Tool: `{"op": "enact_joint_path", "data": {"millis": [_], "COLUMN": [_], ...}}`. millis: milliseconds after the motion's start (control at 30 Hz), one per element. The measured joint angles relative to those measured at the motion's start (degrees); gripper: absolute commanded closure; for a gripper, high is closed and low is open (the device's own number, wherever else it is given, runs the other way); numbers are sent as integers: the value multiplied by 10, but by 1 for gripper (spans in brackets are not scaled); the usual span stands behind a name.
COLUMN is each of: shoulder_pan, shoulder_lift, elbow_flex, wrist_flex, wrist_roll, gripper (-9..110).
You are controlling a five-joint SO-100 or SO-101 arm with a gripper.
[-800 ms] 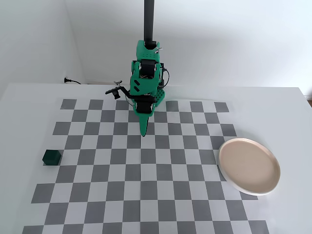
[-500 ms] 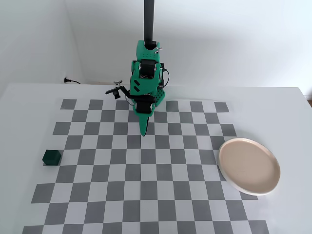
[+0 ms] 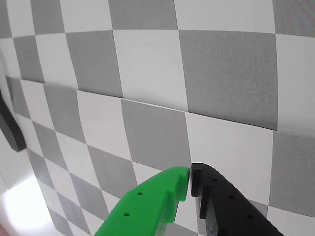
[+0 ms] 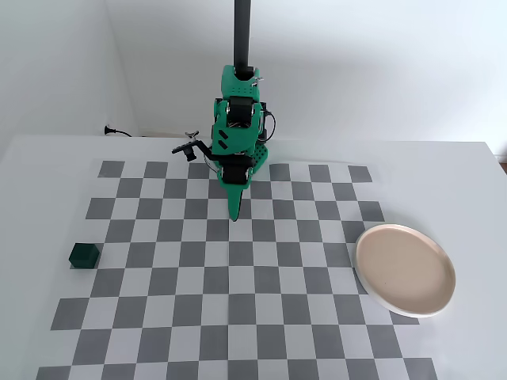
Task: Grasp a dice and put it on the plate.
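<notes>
The dark green dice point(image 4: 84, 256) sits at the left edge of the checkered mat in the fixed view, far from the arm. The pinkish-beige plate point(image 4: 405, 269) lies at the mat's right edge, with nothing on it. My gripper point(image 4: 234, 215) hangs near the back middle of the mat, pointing down, several squares right of the dice. In the wrist view the gripper point(image 3: 190, 173) is shut, green finger point(image 3: 152, 204) against black finger point(image 3: 221, 201), nothing between them. Neither dice nor plate shows in the wrist view.
The checkered mat point(image 4: 238, 317) covers a white table. The green arm base point(image 4: 238, 111) and a black post point(image 4: 242, 32) stand at the back. A black cable plug point(image 4: 111, 131) lies at the back left by the wall.
</notes>
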Motion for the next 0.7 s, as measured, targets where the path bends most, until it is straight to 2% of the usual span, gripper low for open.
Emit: {"op": "enact_joint_path", "data": {"millis": [333,700], "shoulder_pan": [14,44], "shoulder_lift": [0,0], "elbow_flex": [0,0], "wrist_flex": [-33,-44], "wrist_roll": [-69,-327], "gripper": [106,106]}}
